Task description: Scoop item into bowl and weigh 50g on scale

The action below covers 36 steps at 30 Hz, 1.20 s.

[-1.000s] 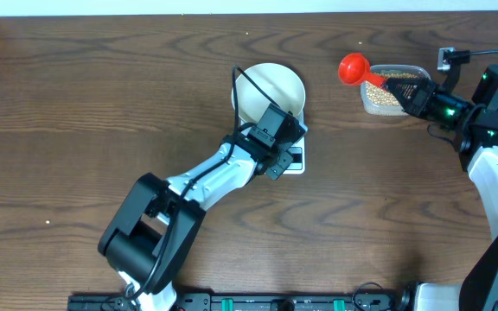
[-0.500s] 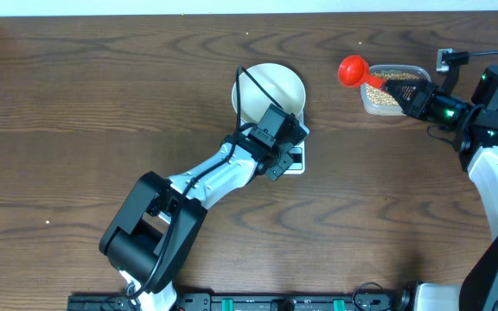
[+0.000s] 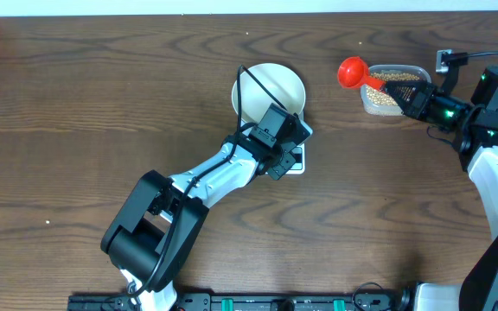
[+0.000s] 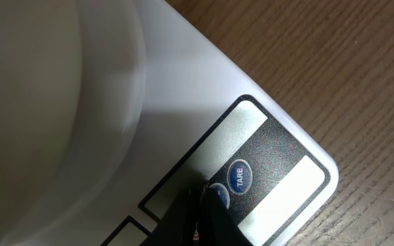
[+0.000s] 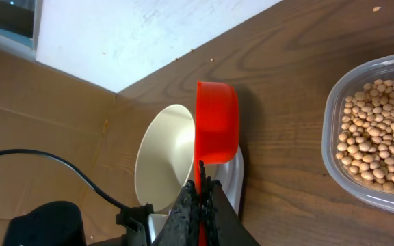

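The white bowl (image 3: 271, 91) stands on the white scale (image 3: 298, 164). My left gripper (image 3: 294, 143) is shut, and its tip rests on the scale's button panel. In the left wrist view the fingertips (image 4: 202, 198) touch a blue button (image 4: 220, 197) beside the TARE button (image 4: 240, 176), with the bowl (image 4: 33, 102) at left. My right gripper (image 3: 407, 97) is shut on the handle of a red scoop (image 3: 351, 71). It holds the scoop between the bowl and the clear tub (image 3: 368, 102) of tan beans (image 3: 392, 86). The right wrist view shows the scoop (image 5: 216, 123), bowl (image 5: 166, 157) and beans (image 5: 382, 137).
A black cable (image 3: 253, 82) arcs over the bowl's left side. A pale wall strip (image 3: 232, 5) runs along the table's far edge. A small grey fitting (image 3: 444, 58) is mounted on the right arm.
My left gripper has edged slightly right onto the scale's button panel. The right arm and the scoop have hardly moved.
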Each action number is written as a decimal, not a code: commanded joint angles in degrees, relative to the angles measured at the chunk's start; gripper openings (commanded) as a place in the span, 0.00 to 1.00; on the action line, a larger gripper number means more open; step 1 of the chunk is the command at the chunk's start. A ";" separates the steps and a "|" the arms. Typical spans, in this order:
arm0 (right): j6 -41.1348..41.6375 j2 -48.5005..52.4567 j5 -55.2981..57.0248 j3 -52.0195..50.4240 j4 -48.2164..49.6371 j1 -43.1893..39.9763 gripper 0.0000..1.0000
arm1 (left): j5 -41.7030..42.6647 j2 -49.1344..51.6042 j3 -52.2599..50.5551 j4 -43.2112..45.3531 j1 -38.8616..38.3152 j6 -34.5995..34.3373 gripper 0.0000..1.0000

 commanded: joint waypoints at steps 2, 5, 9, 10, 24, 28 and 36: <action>-1.18 -0.68 -0.74 0.70 -0.07 -0.66 0.01 | -0.37 -1.14 0.57 -0.37 -0.07 0.90 0.07; -1.18 -0.68 -0.74 0.70 -0.04 -0.66 0.01 | -0.37 -5.03 0.90 -0.28 -0.07 0.90 0.07; -1.18 -0.68 -0.72 0.70 -0.02 -0.66 0.01 | -0.33 -9.64 0.90 -0.37 -0.07 -1.01 0.07; -1.18 -0.68 -0.72 0.70 -0.02 -0.66 0.01 | -0.33 -10.29 0.90 -0.37 -0.07 -1.77 0.07; -1.18 -0.68 -0.74 0.70 -0.07 -0.66 0.01 | -0.31 -9.46 0.72 -2.86 -0.09 -4.50 0.07; -1.18 -0.68 -0.74 0.70 -0.11 -0.66 0.01 | -0.33 -6.60 0.72 -3.10 -0.07 -4.48 0.07; -1.20 -0.68 -0.72 0.70 -0.46 -0.66 0.01 | -2.75 -2.64 0.72 -2.86 -0.07 -4.26 0.07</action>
